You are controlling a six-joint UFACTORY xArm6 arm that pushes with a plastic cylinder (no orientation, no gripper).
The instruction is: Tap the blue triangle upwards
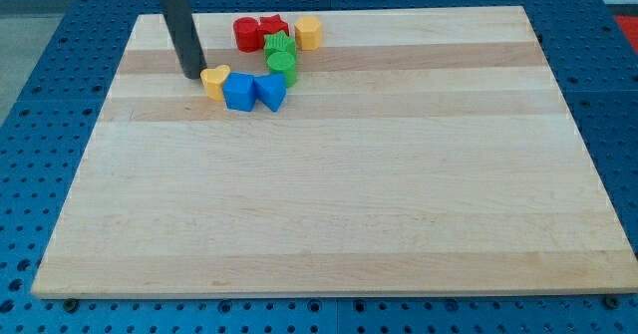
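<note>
The blue triangle (271,92) lies on the wooden board (339,174) near the view's top left, touching a blue cube (239,91) on its left. A yellow heart (215,80) sits left of the cube. My tip (191,75) rests on the board just left of the yellow heart, about 80 px left of the blue triangle. A green cylinder (282,65) stands just above the triangle.
A green star (279,45), a red cylinder (246,34), a red star (272,27) and a yellow hexagon (308,33) cluster above the triangle. The board lies on a blue perforated table (40,105).
</note>
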